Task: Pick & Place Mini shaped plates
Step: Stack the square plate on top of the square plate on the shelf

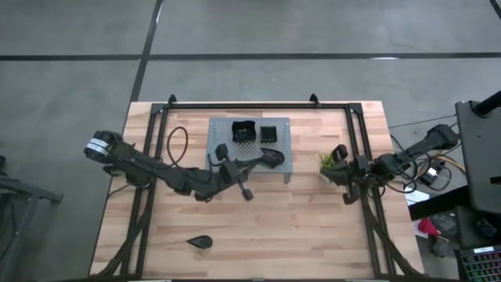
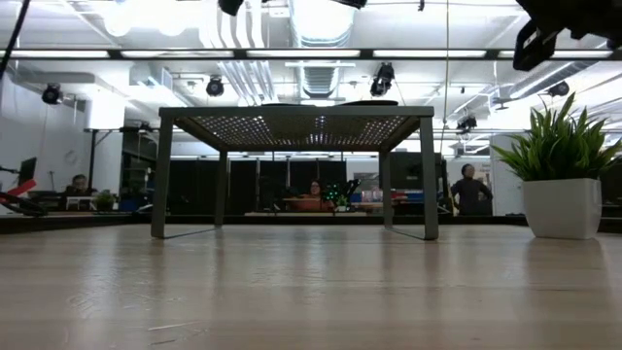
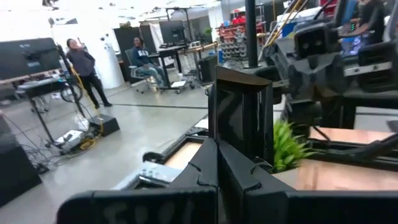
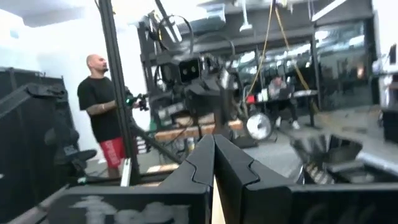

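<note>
Two small black square plates (image 1: 244,131) already sit on the grey perforated metal rack (image 1: 282,160), so your black teardrop plate (image 1: 200,241) lies alone on the table. Your left gripper (image 1: 244,190) hovers by the rack, fingers pressed together on another black teardrop plate. Your right gripper (image 1: 345,196), fingers likewise pressed together, waits beside the small green plant (image 1: 326,162).

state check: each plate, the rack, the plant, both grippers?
left gripper: shut on a teardrop plate, over the rack's front edge
right gripper: shut, empty, beside the plant
square plates: two on top of the rack
loose teardrop plate: flat on the table, front left
rack: standing on its legs
plant: upright in its white pot
</note>
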Controlling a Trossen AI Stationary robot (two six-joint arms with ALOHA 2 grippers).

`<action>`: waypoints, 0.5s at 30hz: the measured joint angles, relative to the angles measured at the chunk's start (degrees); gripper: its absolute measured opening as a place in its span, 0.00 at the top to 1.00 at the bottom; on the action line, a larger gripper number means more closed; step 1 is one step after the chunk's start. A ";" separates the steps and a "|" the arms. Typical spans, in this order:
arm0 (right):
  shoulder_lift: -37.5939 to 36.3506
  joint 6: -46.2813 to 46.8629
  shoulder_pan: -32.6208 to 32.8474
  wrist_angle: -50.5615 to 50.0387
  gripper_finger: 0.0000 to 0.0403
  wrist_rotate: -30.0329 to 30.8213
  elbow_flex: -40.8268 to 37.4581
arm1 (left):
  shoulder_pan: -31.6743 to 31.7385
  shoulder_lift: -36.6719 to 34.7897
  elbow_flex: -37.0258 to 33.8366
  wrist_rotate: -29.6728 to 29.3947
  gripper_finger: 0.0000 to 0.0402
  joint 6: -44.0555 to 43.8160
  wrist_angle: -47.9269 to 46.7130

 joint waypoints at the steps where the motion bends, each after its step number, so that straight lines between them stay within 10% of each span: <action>1: 1.39 -0.98 0.00 2.23 0.98 0.70 0.00 | 0.27 0.55 0.68 0.01 1.00 0.94 0.13; 15: 22.32 -9.17 -0.01 8.75 0.96 11.73 9.51 | 2.64 6.84 9.91 0.11 1.00 16.12 1.01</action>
